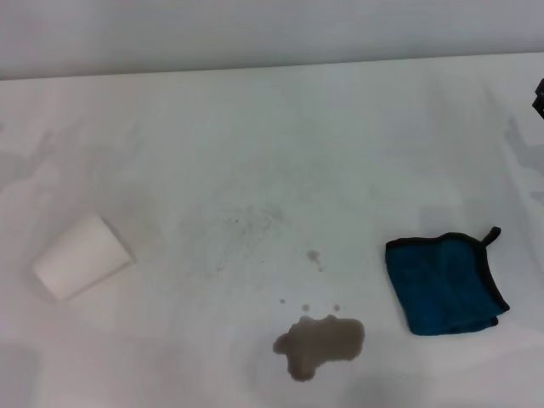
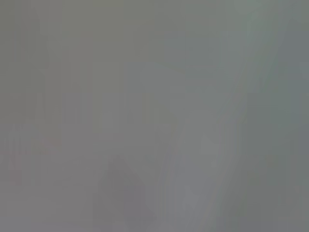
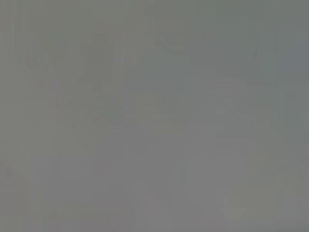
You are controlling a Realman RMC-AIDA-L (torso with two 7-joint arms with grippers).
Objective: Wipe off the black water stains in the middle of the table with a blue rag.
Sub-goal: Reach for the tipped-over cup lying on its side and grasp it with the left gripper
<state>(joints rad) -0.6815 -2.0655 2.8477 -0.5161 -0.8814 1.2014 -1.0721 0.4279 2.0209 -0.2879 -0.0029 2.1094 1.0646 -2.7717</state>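
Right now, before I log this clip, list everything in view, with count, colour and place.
table: one, white, fills the head view.
black water stains: one brownish-grey puddle near the front edge, centre; small dark droplets and faint specks just behind it.
blue rag: one, teal-blue with black edging and a corner loop, folded flat to the right of the puddle, not touching it.
paper cup: one, white, lying on its side at far left.
Robot parts: a dark piece at the right edge; neither gripper is visible, and both wrist views show only blank grey.
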